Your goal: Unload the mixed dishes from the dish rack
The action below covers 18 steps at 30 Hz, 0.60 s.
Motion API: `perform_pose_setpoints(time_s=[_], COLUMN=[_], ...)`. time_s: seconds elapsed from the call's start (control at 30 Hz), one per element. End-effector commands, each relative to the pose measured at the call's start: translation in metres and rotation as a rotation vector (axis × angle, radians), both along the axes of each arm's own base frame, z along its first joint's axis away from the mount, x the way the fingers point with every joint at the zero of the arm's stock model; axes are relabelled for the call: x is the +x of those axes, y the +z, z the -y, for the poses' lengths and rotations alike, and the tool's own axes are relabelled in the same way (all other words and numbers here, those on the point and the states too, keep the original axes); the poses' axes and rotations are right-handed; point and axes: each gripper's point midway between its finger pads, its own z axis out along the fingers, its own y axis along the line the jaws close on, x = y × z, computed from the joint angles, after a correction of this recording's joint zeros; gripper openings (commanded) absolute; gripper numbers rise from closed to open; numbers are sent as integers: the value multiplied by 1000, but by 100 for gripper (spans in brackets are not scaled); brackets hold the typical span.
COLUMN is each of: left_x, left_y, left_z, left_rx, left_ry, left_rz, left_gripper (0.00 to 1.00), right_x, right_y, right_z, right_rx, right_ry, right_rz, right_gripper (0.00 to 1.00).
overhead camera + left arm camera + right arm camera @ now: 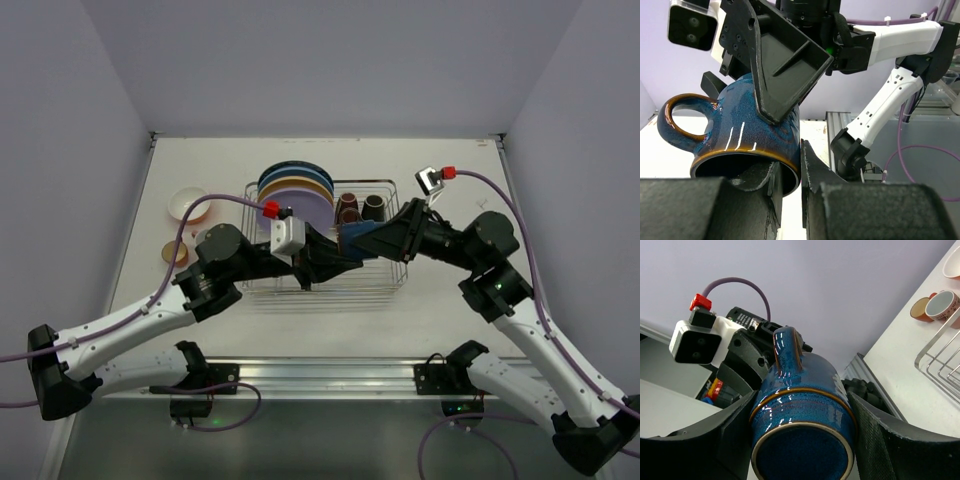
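A blue cup [355, 238] with a brown rim hangs in the air over the dish rack [398, 272], held between both arms. My right gripper [801, 401] is shut on the blue cup [800, 415], one finger on each side of its body. My left gripper [795, 156] pinches the rim of the same blue cup [740, 130], with one finger inside the mouth and one outside against the wall. Stacked plates [295, 193] stand at the rack's back left. A brown cup [348, 205] and a black cup [374, 207] sit beside them to the right.
An orange bowl [187, 203], white inside, and an orange cup [175, 252] rest on the table left of the rack. In the right wrist view a pink-rimmed cup [943, 305] stands by them. Walls close the table in on three sides.
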Motion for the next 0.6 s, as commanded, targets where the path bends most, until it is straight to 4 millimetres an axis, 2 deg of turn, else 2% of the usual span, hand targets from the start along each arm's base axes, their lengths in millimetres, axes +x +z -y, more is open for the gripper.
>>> perform_pose_setpoints(time_s=[0.0,0.03,0.07,0.23,0.27,0.33,0.43,0.53,0.57], left_x=[4,6,13,46,59,70,93,122,130], left_y=[22,21,19,6,-6,-17,-37,-50,-65], left_z=[-7,-7,-10,-22,-27,-31,-48,-87,-108], left_rx=[-55,-53,-47,8,52,100,200,286,358], left_ry=[55,70,114,313,398,465,630,874,970], left_rz=[26,21,2,-88,-129,-162,-234,-332,-368], left_gripper=[0,0,0,0,0,0,0,0,0], right_x=[-4,-3,-2,26,32,50,68,72,75], right_y=[18,16,14,-2,-6,-17,-31,-42,-43], right_z=[3,3,4,22,27,46,75,97,105], right_rx=[46,36,30,-90,-119,-213,-346,-450,-472], right_ry=[2,-5,-18,-228,-277,-421,-603,-697,-739], right_rz=[84,74,71,86,88,101,115,138,144], right_gripper=[38,61,96,99,99,99,99,99,99])
